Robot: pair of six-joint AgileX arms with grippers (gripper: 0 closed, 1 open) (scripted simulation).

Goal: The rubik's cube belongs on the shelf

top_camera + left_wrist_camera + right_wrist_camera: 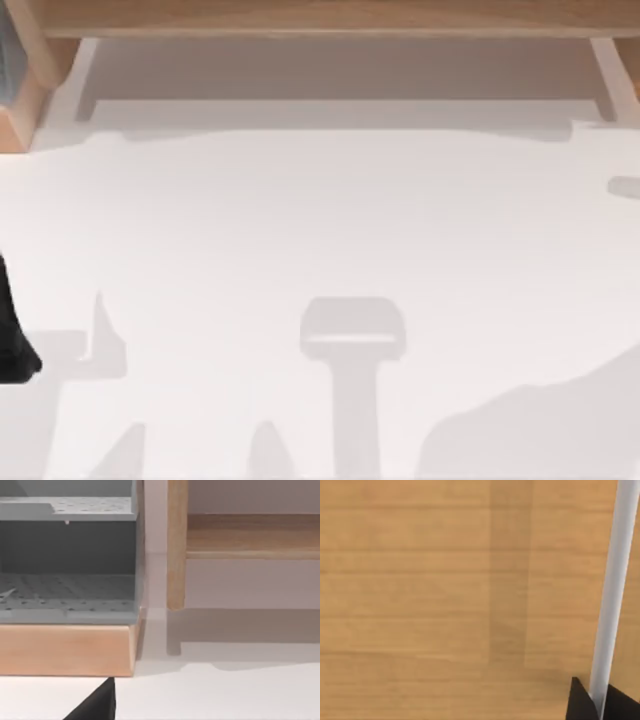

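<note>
the long light-brown wooden shelf [330,18] spans the far edge of the white table [330,230]. the left arm [12,340] sits at the table's left edge, near a grey perforated rack on a wooden base [67,647]. the right wrist view faces wood grain and a white strip [612,595].

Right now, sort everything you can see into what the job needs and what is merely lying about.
For the job:
- long light-brown wooden shelf, along the white table's far edge
- right pincer, close over light-brown wood grain

Lying about:
- grey perforated rack on a wooden base, beside the shelf's left support
- left arm, parked at the table's left edge
</note>
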